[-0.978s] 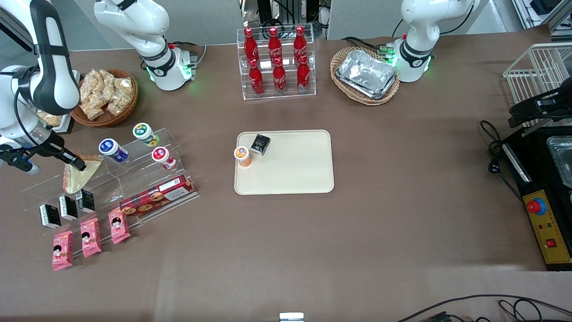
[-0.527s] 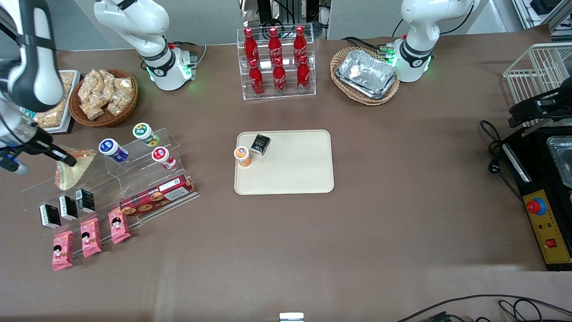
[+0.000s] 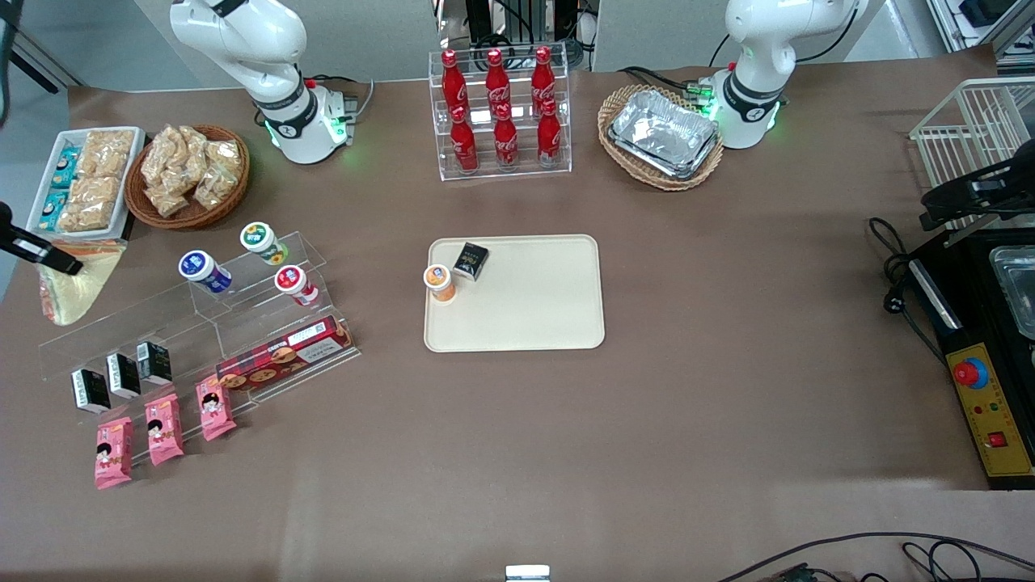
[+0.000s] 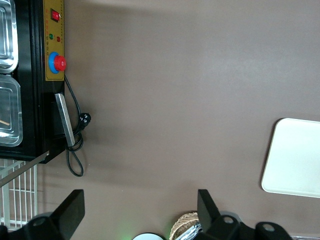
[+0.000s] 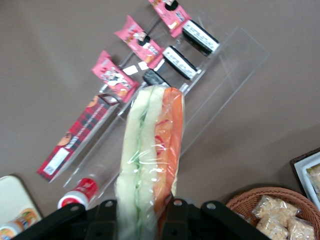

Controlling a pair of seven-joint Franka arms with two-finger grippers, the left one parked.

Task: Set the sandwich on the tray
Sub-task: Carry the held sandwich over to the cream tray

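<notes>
Gripper (image 3: 48,259) at the left edge of the front frame, clamped on the sandwich (image 3: 74,283); wedge hangs off the table, its point toward the camera. Right wrist view: both fingers (image 5: 172,212) pinch the wrapped sandwich (image 5: 150,160) at its end, jaws only as far apart as the wedge is thick; layered filling edge faces the lens.

Tray (image 3: 550,323) at frame centre, well apart from the sandwich. It carries one orange-lidded cup (image 3: 437,280) and one small black carton (image 3: 471,260), both at its upper-left corner.

Counts, front view:
- six red bottles (image 3: 497,113) in the clear rack, top centre
- three lidded cups (image 3: 206,270) on the clear tiered stand
- three black cartons (image 3: 121,376), lower step
- three pink packets (image 3: 164,418), lower left
- one red biscuit box (image 3: 279,356)
</notes>
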